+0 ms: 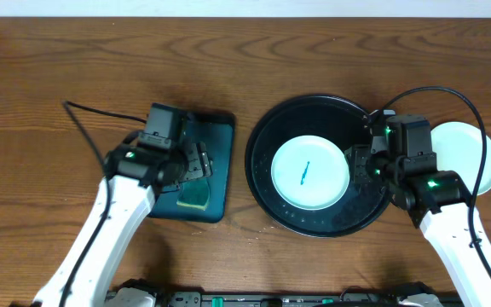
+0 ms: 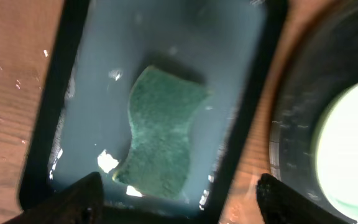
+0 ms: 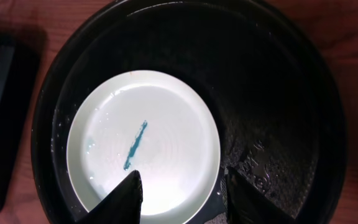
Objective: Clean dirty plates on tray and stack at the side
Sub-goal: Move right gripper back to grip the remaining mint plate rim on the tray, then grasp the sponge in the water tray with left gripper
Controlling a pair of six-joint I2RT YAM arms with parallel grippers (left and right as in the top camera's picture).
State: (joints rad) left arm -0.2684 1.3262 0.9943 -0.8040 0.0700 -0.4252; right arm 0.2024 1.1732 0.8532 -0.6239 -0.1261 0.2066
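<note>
A pale mint plate (image 1: 309, 172) with a blue smear lies flat in the black round tray (image 1: 267, 145). The right wrist view shows this plate (image 3: 148, 134) and the wet tray (image 3: 272, 93) from above. My right gripper (image 1: 361, 162) hovers at the plate's right edge; it (image 3: 182, 193) is open, with one finger over the plate and the other over the tray floor. A second pale plate (image 1: 463, 145) rests on the table right of the tray, partly hidden by the right arm. My left gripper (image 1: 196, 166) is open and holds nothing.
A green sponge (image 2: 163, 137) lies in a dark teal rectangular tray (image 2: 166, 43), directly below the wide-spread left gripper (image 2: 179, 196). Overhead, the sponge (image 1: 194, 200) sits at the near end of the teal tray (image 1: 220, 162), left of the black tray. A cable runs over the right arm.
</note>
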